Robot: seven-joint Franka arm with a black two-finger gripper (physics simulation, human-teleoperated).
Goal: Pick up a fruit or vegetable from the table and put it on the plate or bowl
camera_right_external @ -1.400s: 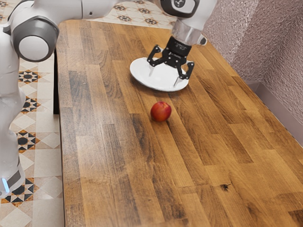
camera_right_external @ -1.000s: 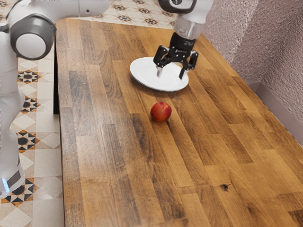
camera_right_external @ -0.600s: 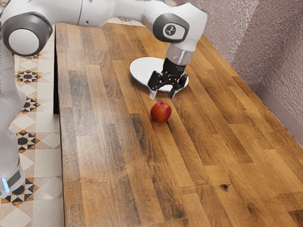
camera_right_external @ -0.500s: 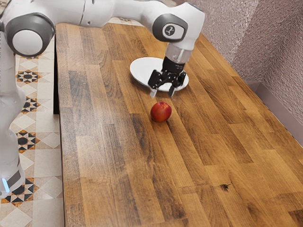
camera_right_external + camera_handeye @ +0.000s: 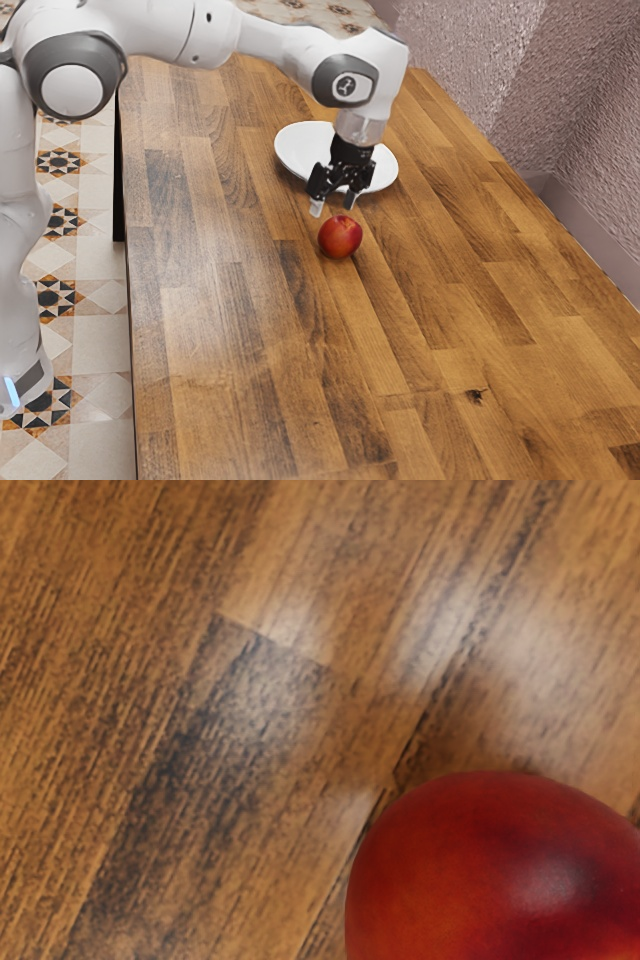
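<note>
The glossy red round fruit (image 5: 340, 237) lies alone on the brown wooden plank table (image 5: 420, 360), about midway across it and touching nothing. It may be an apple or a nectarine; the skin alone does not settle it. In the wrist view the fruit (image 5: 500, 875) sits just under the hand and far off-centre, partly cut off in the lower right corner, with bare planks around it.

The black two-finger gripper (image 5: 333, 206) hangs just above and slightly beyond the fruit, pointing down. Its fingers are spread apart with nothing between them, and their tips are clear of the skin. This looks like a stance for dropping straight over the fruit, so the hand probably needs a small shift toward the near side first.

The flat white round plate (image 5: 300, 150) rests just beyond the gripper, on the far side. The carry to it would therefore be short, with nothing in the way.

There is plenty of room. The table's edge by the patterned tile floor (image 5: 75, 300) is well away on the exterior view's left. The rough mauve wall (image 5: 600, 90) stands well off on the exterior view's right. A round fruit could roll if nudged from one side only.
</note>
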